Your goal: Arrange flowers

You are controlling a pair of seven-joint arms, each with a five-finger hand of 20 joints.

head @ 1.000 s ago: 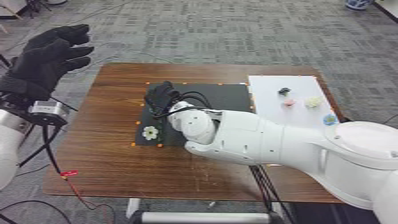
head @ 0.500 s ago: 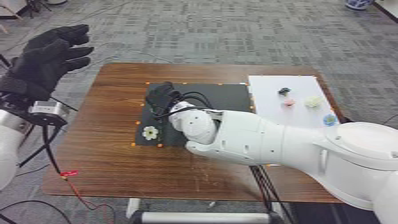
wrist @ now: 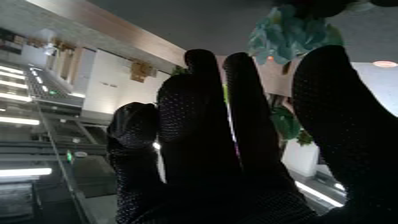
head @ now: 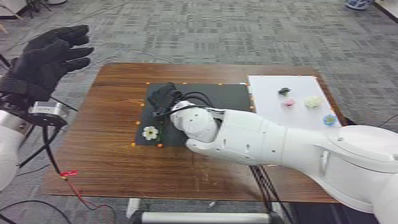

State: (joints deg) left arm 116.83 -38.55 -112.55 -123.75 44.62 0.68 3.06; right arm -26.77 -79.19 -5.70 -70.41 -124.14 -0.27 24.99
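The right robot hand (head: 163,97) is low over the far-left part of the black mat (head: 226,90), in the table's (head: 98,165) left half and nearer the far edge than the near one. Its white arm (head: 244,137) slants in across the wood from the near right corner. In the wrist view this robot hand (wrist: 195,165) looks released: the fingers run straight, the thumb stands off from them, and a teal flower (wrist: 289,35) sits right by the fingertips and thumb tip. I can't quite make out whether it touches the glove.

The white flower (head: 149,132) lies face up on the mat, by the mat's near-left corner, toward the table's left edge and a little nearer the robot than the right hand. Small orange marks (head: 184,83) run along the mat's border.

Right beside the mat, along the table's right edge, there's a white sheet (head: 266,110) with more pieces on it. A small dark piece (head: 283,91) lies farthest from the robot, the pink flower (head: 288,102) is just on the near side of it, and the cream flower (head: 313,102) is to the right of the pink one. The blue flower (head: 330,120) is closer to the robot, next to the table's right edge.

The left robot hand (head: 40,62) is up in the air beyond the table's left edge, fingers loosely spread and holding nothing.
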